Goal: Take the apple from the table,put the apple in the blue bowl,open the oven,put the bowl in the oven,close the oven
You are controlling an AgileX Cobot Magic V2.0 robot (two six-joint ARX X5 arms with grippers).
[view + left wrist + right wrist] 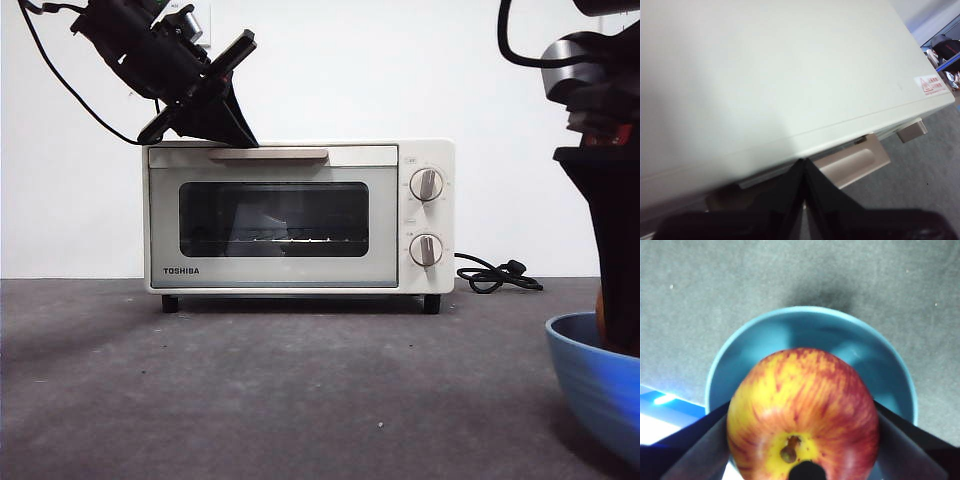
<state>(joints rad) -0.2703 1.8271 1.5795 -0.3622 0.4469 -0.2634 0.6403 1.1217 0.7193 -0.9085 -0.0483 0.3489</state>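
A red and yellow apple [802, 405] sits between the jaws of my right gripper [802, 447], which is shut on it just above the inside of the blue bowl [740, 355]. In the front view that gripper [615, 260] hangs big and dark over the bowl [590, 370] at the near right, and only an orange sliver of the apple [602, 312] shows. The cream oven [280, 215] stands at the back with its door closed. My left gripper [240, 138] is shut and empty above the oven's top [780, 70], near the left end of the beige handle [855, 160].
The oven's black power cord [495, 275] lies coiled on the table [250, 380] to the oven's right. A white wall stands close behind the oven. Two knobs [426, 184] sit on the oven's right side.
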